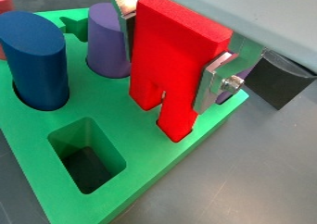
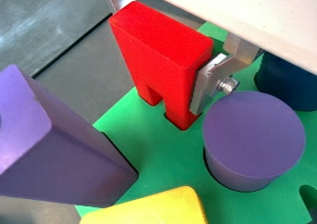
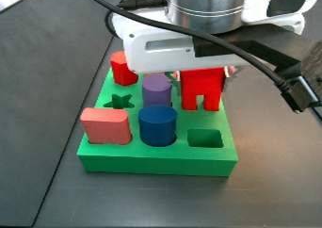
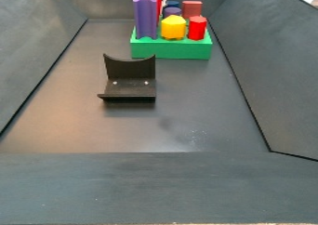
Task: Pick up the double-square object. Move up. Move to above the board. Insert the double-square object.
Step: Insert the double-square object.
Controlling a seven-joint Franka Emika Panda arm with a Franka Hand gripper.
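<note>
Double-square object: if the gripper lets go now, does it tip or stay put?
Probably stays: the double-square object stands upright, legs at the board. It looks rigid; smooth faces might slip. The gripper is clamped on it.

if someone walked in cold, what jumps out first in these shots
The bright red double-square object stands out first, clamped in the hand with its two legs down at the green board, right at the board's edge. Around it on the board crowd a purple cylinder, a blue cylinder and a salmon-pink block, with an empty rectangular hole nearby. In a side view, the dark fixture sits alone on the floor.
</note>
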